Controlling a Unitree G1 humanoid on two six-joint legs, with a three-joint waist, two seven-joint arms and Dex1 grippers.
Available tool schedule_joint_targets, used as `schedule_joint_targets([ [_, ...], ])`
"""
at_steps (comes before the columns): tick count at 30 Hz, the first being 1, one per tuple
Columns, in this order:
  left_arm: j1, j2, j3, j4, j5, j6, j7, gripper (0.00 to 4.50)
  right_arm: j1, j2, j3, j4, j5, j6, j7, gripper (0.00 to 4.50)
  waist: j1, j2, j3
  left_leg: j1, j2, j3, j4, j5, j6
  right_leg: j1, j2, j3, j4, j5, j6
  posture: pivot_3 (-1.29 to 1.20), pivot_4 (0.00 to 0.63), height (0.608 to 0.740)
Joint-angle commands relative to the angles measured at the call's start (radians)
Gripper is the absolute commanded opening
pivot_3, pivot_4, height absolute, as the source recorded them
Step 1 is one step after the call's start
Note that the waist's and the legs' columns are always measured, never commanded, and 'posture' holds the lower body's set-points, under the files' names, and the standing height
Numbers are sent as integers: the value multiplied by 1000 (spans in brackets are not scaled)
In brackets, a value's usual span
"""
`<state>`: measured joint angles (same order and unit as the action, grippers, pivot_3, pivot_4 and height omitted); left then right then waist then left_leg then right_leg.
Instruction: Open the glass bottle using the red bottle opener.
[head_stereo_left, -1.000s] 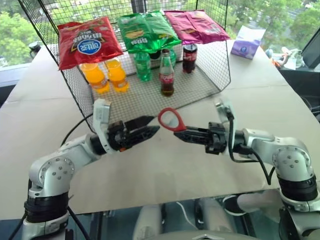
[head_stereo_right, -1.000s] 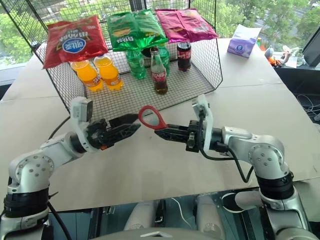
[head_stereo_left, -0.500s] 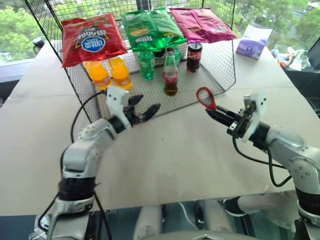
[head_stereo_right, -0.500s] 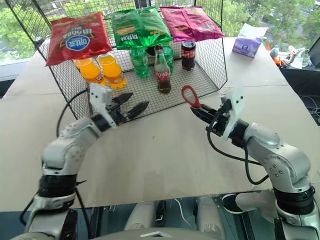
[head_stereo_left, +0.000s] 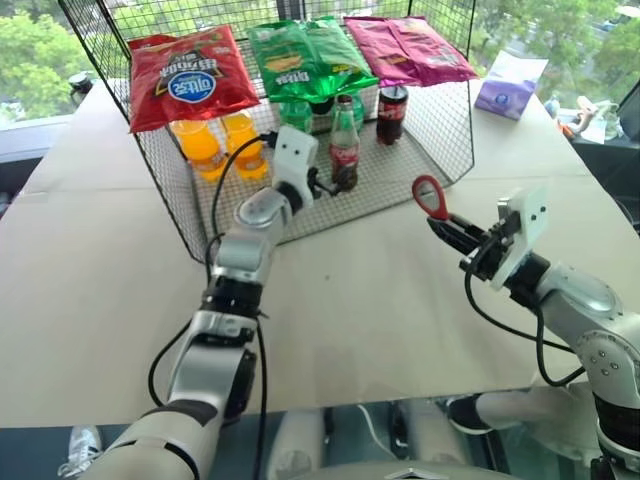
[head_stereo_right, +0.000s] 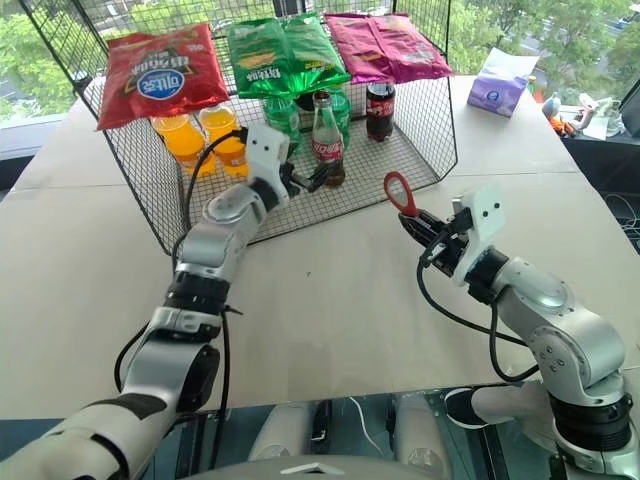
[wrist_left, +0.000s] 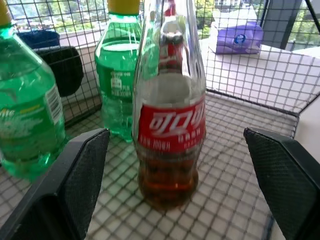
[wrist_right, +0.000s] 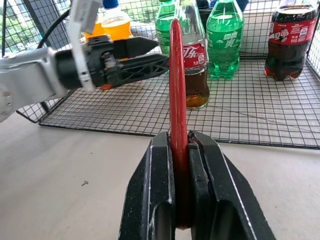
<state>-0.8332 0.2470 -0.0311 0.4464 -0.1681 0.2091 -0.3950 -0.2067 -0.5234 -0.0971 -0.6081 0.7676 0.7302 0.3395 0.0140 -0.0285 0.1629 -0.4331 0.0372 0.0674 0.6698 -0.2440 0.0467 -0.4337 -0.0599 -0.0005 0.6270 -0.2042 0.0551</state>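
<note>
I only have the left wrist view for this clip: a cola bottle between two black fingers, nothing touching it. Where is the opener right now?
Observer: The red bottle opener is clamped in the right hand, loop end up, held over the table in front of the wire basket.
Operator: Is that hand anywhere near the bottle?
Observer: No. It is off to the right of the glass bottle, outside the basket, well apart from it.
Operator: And the left hand, is it inside the basket?
Observer: Yes. The left hand reaches in through the open front, fingers spread, beside the lower part of the bottle.
Operator: Cap still on?
Observer: In the head views the cap looks to be in place.
</note>
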Motion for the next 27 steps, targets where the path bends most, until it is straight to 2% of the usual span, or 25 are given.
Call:
schedule_joint_targets([
  [1, -67, -21, 10, 73, 24, -72, 6, 4428, -6, 0, -31, -48, 6, -12, -8, 0, -1, 0, 0, 0, 0, 0, 0, 0, 0, 0, 0, 0, 0, 0, 0, 0, 150, 740],
  [23, -348, -106, 61, 549, 86, -241, 119, 4428, 3, 0, -31, -69, 15, 4, -28, 0, 0, 0, 0, 0, 0, 0, 1, 0, 0, 0, 1, 0, 0, 0, 1, 0, 150, 740],
  [26, -361, -109, 66, 580, 89, -260, 122, 3656, 4, 1, -31, -72, 16, 6, -33, 0, -1, 0, 0, 0, 0, 0, 1, 0, 0, 0, 1, 0, 1, 0, 1, 0, 150, 740],
  [27, -363, -109, 68, 587, 90, -265, 121, 3188, 7, 0, -32, -73, 17, 6, -34, 0, -1, 0, 0, 0, 0, 0, 1, 0, 0, 0, 1, 0, 1, 0, 1, 0, 150, 740],
])
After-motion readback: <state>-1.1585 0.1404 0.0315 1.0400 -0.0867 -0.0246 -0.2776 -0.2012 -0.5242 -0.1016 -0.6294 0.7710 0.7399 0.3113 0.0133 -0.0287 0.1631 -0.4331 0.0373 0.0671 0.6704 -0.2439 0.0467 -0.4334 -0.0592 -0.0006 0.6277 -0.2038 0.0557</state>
